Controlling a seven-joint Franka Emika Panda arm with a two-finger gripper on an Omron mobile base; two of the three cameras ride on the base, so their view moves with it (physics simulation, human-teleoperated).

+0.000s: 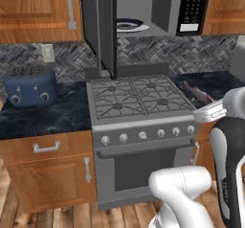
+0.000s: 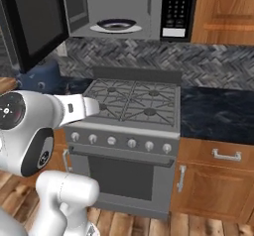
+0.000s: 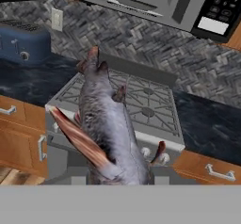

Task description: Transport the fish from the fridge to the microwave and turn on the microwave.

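Observation:
The grey-brown fish (image 3: 106, 119) with pinkish fins rises from the bottom of the hand view, and my gripper (image 3: 120, 176) is shut on it at its lower end. The fingers are mostly hidden behind its body. The fish (image 1: 197, 94) also shows small at the right of the left base view, in the air before the counter. The microwave (image 1: 153, 6) hangs above the stove with its door (image 1: 103, 26) swung open to the left. A round plate (image 1: 129, 25) lies inside, and the black control panel (image 1: 194, 4) is on its right. The fridge is out of view.
A gas stove (image 1: 136, 97) with an oven stands under the microwave (image 2: 119, 7). A blue toaster (image 1: 29, 85) sits on the dark counter (image 1: 57, 112) to the left. Wooden cupboards (image 1: 33, 11) flank the microwave, and its open door (image 2: 34, 22) juts out over the counter.

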